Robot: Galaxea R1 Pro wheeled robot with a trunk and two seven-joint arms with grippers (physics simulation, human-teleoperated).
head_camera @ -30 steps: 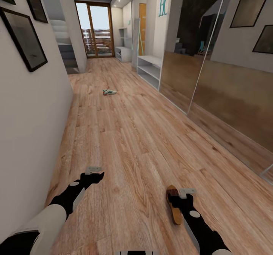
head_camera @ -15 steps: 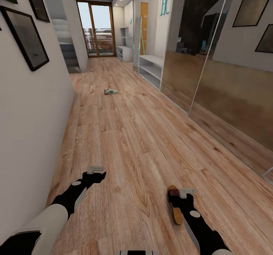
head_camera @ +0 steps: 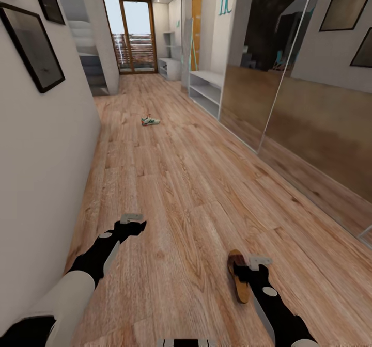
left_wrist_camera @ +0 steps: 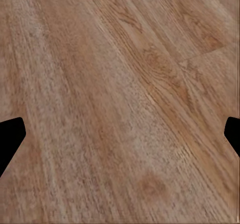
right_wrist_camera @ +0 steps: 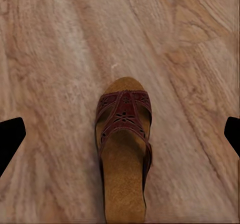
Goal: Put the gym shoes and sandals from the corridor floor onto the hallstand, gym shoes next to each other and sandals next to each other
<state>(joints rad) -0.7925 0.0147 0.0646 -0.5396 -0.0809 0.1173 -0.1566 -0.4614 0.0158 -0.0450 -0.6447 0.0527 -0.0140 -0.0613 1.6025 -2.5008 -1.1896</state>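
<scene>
- Long corridor with light brown wood-plank corridor floor [head_camera: 170,182], grain clear, planks running toward a glazed door [head_camera: 130,34] at the far end.
- White wall [head_camera: 41,145] on the robot's left side carries dark framed pictures [head_camera: 32,47]; mirrored wardrobe panels [head_camera: 310,104] line the right side.
- Light grey hallstand [head_camera: 205,93] stands far ahead against the right wall; two open tiers visible, nothing seen on them at this range.
- One gym shoe [head_camera: 150,121], white with green, lies on the floor well ahead of both grippers, apart from the hallstand.
- Sandal [head_camera: 238,282] lies flat on the floor just beside the right gripper [head_camera: 247,270] in the head view; dark brown strap, tan sole.
- Right wrist view: sandal [right_wrist_camera: 122,154] sits between the two fingertips [right_wrist_camera: 11,136], centred in the gap, touching neither; jaws spread wide.
- Left gripper [head_camera: 135,227] hangs over bare planks, well apart from any shoe.
- Left wrist view: fingertips [left_wrist_camera: 10,134] at the far edges, jaws wide apart, only floor [left_wrist_camera: 120,104] between them.
</scene>
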